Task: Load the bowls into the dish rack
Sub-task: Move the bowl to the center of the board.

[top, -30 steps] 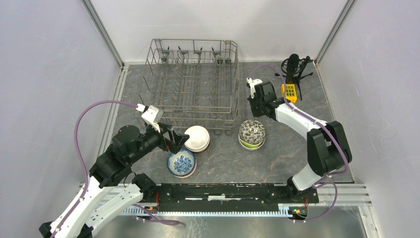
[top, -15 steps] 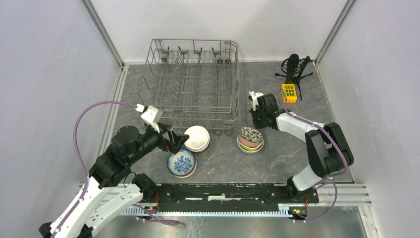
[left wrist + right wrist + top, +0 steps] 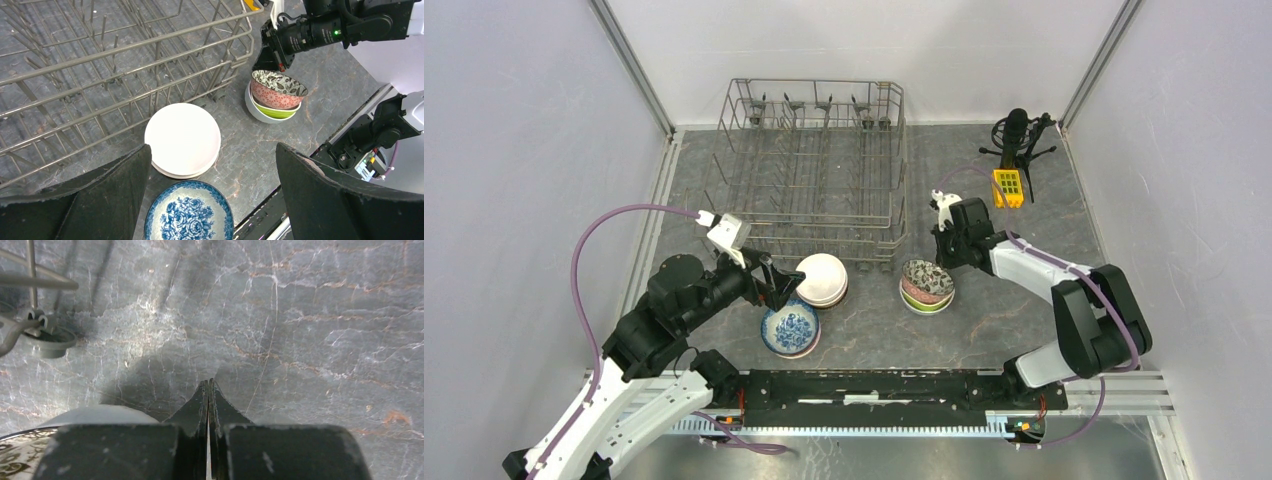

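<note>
Grey dish rack (image 3: 804,180); white bowls (image 3: 822,279); blue-floral bowl (image 3: 790,328).

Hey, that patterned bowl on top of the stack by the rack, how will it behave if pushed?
Probably stiff and breakable: the patterned bowl looks like glazed ceramic. Likely slippery, its glossy wall resting in the green bowl. It sits high, not fully nested, so a sideways push may tip or slide it.
</note>
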